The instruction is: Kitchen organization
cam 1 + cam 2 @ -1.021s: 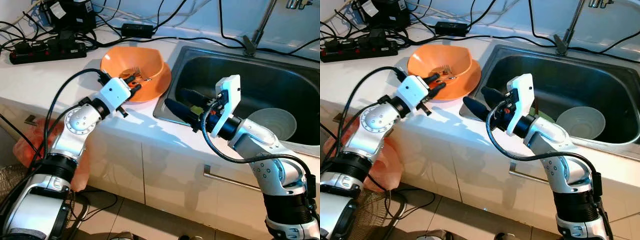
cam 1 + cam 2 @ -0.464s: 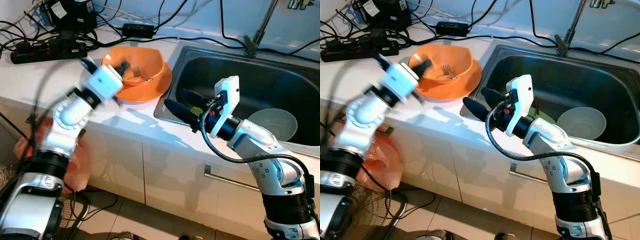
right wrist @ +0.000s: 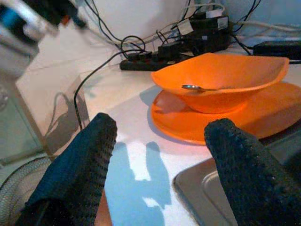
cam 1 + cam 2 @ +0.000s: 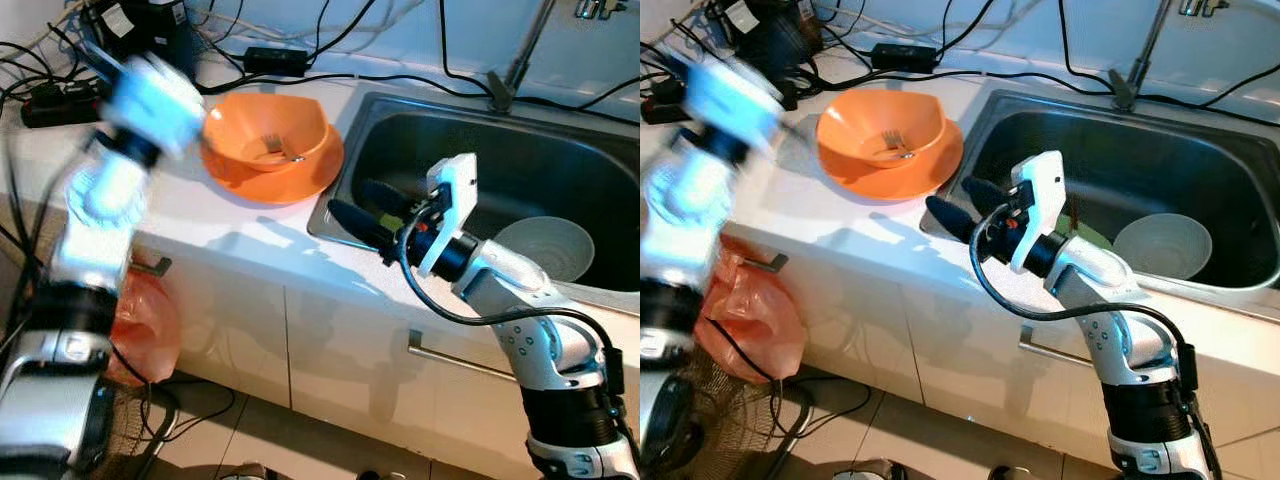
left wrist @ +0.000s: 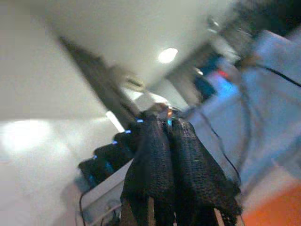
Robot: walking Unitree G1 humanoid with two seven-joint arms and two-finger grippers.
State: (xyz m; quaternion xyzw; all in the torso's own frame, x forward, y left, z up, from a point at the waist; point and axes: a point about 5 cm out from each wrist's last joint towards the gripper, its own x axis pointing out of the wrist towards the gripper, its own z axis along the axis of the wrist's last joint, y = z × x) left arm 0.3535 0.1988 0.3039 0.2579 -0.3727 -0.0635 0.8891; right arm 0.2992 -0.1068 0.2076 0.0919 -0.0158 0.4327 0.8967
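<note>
Two pincers up: left pincer (image 5: 171, 155) pressed together, blurred over counter (image 4: 250, 225); right pincer (image 3: 157, 141) spread at sink (image 4: 480, 150) rim, so approach orange bowl (image 4: 268, 145) on plate (image 4: 930, 172) slowly, avoiding fork (image 4: 275, 148).

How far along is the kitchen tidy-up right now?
Done: the fork lies in the orange bowl, which sits on its orange plate. In hand: nothing; the right gripper hovers open over the sink edge, and the blurred left arm is raised. Left: the white bowl in the sink.
</note>
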